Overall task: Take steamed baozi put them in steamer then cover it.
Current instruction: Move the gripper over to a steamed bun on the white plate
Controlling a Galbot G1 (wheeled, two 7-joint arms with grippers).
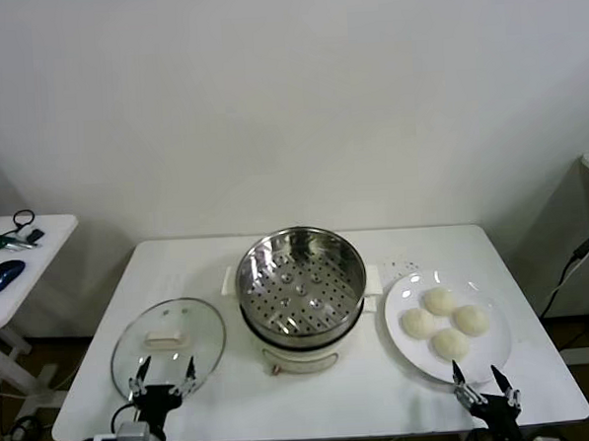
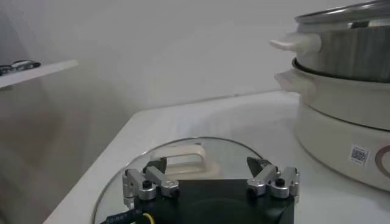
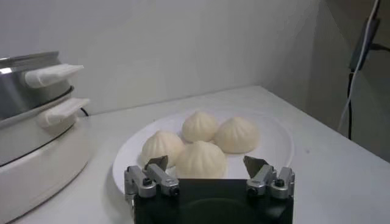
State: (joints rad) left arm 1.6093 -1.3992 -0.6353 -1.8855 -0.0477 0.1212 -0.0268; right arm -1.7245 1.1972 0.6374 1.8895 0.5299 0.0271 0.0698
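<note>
Shiny perforated steel steamer (image 1: 301, 284) empty; four cream-white dough buns (image 1: 444, 322) still plated (clear glass lid (image 1: 169, 346) on desk); left hand (image 1: 163, 379) and right hand (image 1: 478, 383) spread, empty.

On the bench (image 1: 314, 397) the steamer (image 1: 301, 284) sits in the middle. The lid (image 1: 169, 346) lies flat to its left. To its right is a plate (image 1: 407, 294) holding four buns (image 1: 445, 321) clustered together. A side table (image 1: 39, 244) stands off to the left, apart from the bench.
</note>
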